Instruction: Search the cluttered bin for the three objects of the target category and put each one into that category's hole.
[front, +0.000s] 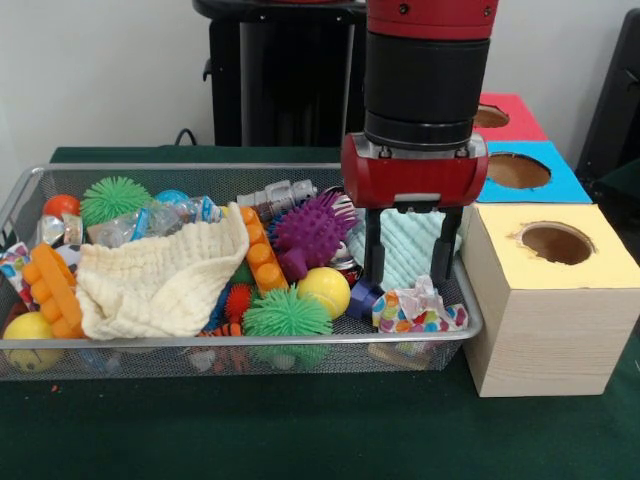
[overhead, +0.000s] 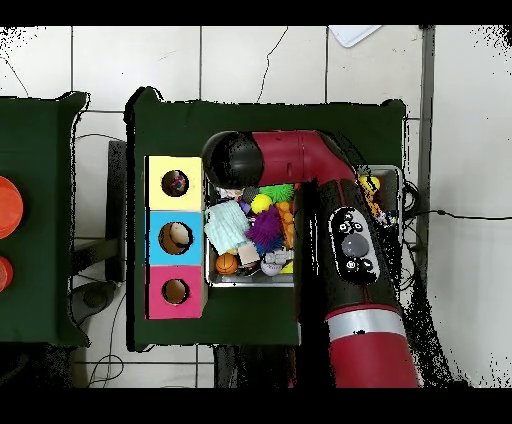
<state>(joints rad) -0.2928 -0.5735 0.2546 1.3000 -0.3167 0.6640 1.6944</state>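
Dotted white wrinkly cloth piece (front: 420, 310) sits in the silver wire-mesh bin's (front: 200, 345) corner nearest the yellow-topped wooden box's round hole (front: 556, 243), just under the spread-apart, empty gripper (front: 410, 275), which might snag the mint knit cloth (front: 405, 245) instead.

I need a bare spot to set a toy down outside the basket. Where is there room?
The green table in front of the bin is bare, out to the yellow-topped box. Inside the bin it is crowded edge to edge, and the gripper hangs over the dotted cloth.
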